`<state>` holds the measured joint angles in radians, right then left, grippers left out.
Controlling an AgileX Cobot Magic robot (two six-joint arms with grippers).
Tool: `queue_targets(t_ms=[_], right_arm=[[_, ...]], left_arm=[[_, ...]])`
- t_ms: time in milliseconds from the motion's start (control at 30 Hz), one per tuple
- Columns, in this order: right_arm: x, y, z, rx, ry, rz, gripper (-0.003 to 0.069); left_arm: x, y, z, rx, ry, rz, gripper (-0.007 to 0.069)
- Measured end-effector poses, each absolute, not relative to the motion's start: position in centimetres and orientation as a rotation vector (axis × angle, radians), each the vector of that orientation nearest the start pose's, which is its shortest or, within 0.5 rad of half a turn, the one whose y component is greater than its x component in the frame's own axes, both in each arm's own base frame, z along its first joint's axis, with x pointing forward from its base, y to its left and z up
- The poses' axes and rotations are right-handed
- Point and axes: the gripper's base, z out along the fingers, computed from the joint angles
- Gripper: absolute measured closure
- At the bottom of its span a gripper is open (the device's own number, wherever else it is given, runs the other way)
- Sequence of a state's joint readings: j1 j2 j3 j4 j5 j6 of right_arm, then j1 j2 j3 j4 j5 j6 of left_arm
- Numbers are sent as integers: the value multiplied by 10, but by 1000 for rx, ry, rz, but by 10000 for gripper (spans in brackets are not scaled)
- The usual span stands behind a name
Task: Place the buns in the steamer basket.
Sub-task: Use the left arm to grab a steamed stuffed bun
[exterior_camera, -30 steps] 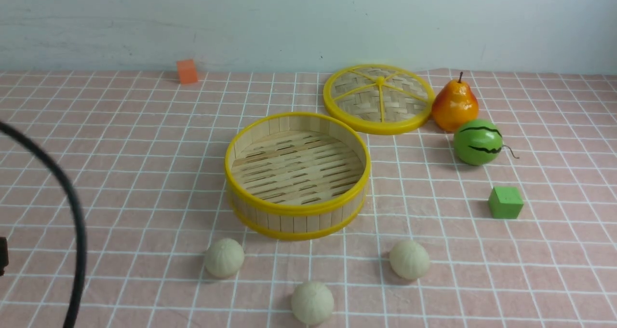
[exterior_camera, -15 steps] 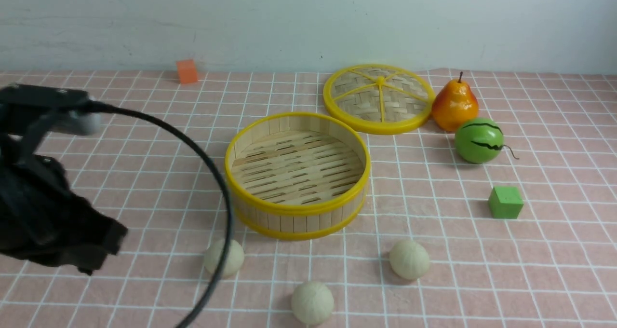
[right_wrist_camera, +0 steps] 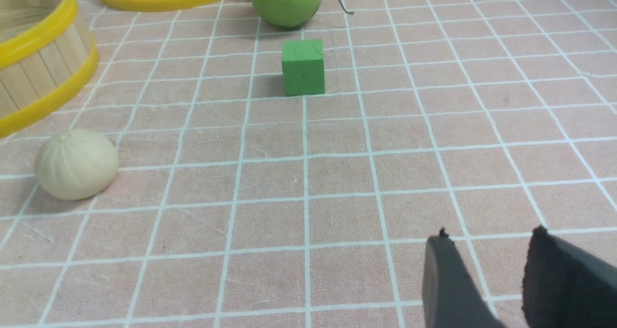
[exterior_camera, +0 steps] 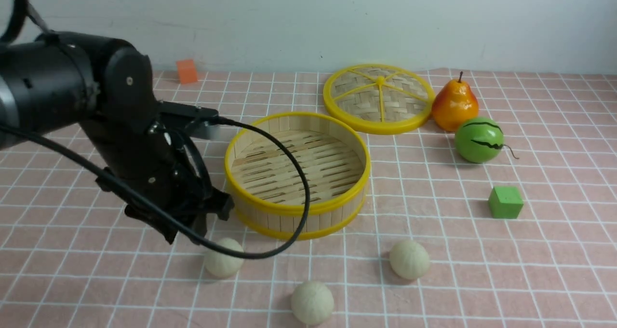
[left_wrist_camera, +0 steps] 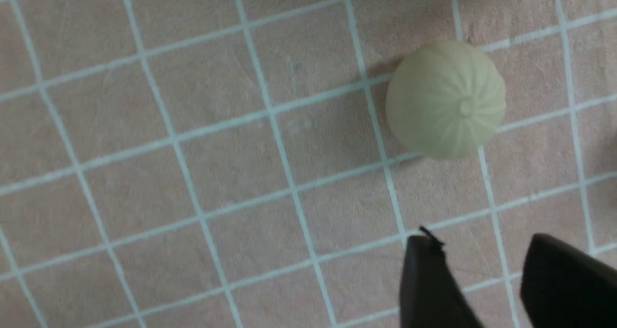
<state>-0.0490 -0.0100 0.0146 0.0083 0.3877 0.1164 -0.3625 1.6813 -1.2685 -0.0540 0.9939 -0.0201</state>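
Hovering over the pink checked worktop [exterior_camera: 554,270], the left claw [left_wrist_camera: 482,241] has its two dark fingers parted with only grid squares showing in the gap: it is open and grips nothing. The left bun [left_wrist_camera: 446,99] sits on the worktop just ahead of its fingertips, a little off their line and clear of both. From the front, the basket [exterior_camera: 297,210] stands just to this claw's right; whether the two touch I cannot tell. A black cable [exterior_camera: 299,188] loops from the arm across the basket's near wall. The middle bun [exterior_camera: 312,302] lies further to the claw's right and nearer the robot. The right bun [exterior_camera: 409,259] lies well to its right, past the basket.

The right claw [right_wrist_camera: 489,236] shows only in its own wrist view, low over the worktop, fingers apart with nothing between them. The right bun rests ahead of it and off to its left, near the basket wall. A green cube [right_wrist_camera: 303,67] stands ahead of it, with the melon ball [right_wrist_camera: 287,2] just beyond the cube.

Far beyond both claws are the lid [exterior_camera: 379,125], a pear [exterior_camera: 454,106] beside it, and an orange cube [exterior_camera: 186,71] by the wall.
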Motion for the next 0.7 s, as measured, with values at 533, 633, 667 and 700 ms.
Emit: queue_targets(t_ms=[533,633,667,700], right_arm=[[52,-2,174,160,1869,55,419],[52,-2,174,160,1869,55,419],[52,-2,174,160,1869,55,419],[52,-2,174,160,1869,55,419]], left_arm=[[342,-157,179,495,2869,-89,135],[343,-157,178,474,2873,-91,253],[343,-158,178,470,2873,-92,290],[343,-158,178,469,2873,-92,340]])
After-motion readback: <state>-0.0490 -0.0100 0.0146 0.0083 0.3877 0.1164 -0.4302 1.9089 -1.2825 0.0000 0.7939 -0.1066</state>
